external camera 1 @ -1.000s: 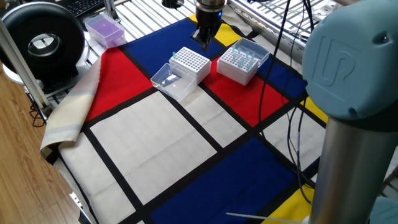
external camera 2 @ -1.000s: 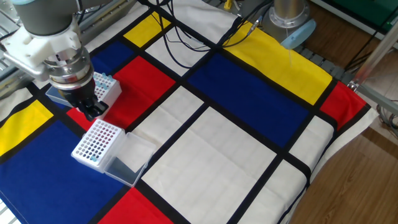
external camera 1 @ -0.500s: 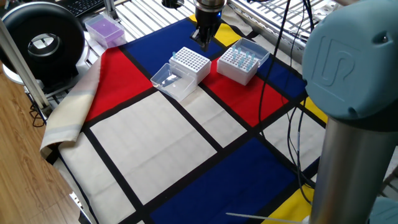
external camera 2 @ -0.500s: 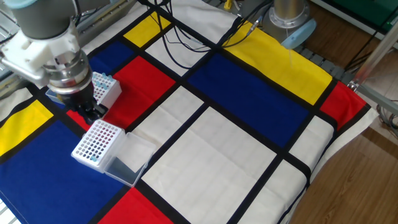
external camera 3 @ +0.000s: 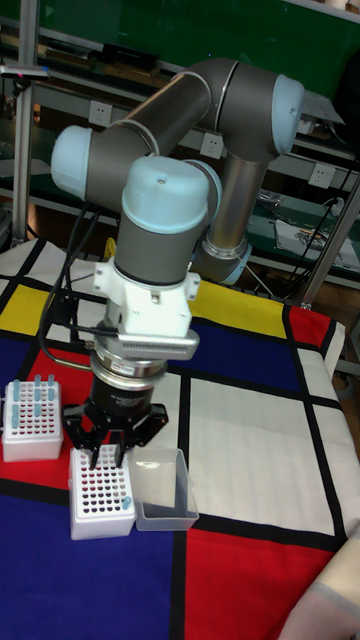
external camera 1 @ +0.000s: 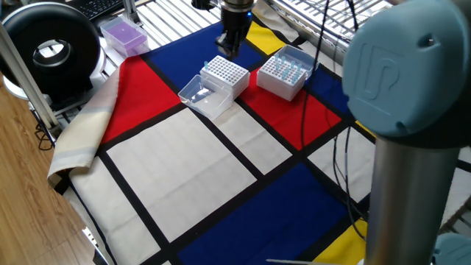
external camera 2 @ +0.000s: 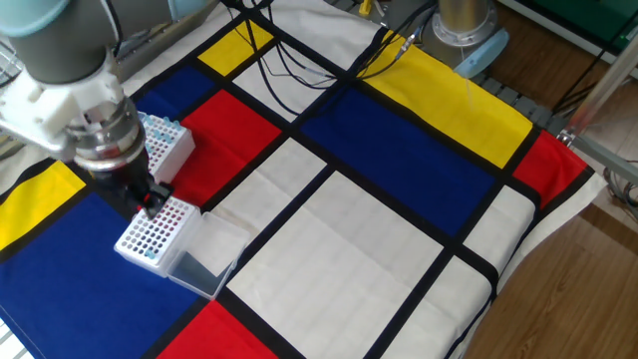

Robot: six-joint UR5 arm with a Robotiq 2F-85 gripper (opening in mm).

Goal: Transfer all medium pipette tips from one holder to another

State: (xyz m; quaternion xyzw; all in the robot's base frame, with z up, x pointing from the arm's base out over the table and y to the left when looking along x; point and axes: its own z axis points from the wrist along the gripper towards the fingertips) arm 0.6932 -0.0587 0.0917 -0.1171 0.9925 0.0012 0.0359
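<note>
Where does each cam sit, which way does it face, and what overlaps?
One fixed view: high, behind the arm's base, whose grey column fills the right; looks at the hand and both racks.
The other fixed view: high, opposite side; wrist and hand at left.
Tall fixed view: high, front-on; whole arm.
Shared: perforated rack, tip rack.

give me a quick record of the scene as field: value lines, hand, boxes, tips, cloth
hand: above the near end of the nearly empty box, fingers pointing down; partly open
nearly empty box: white, many holes, clear lid hinged open beside it
tip box: white, stands apart from the other box, holds pale-blue tips upright
purple box: off the cloth, by the table edge
cloth: red, blue, yellow and white blocks with black lines
</note>
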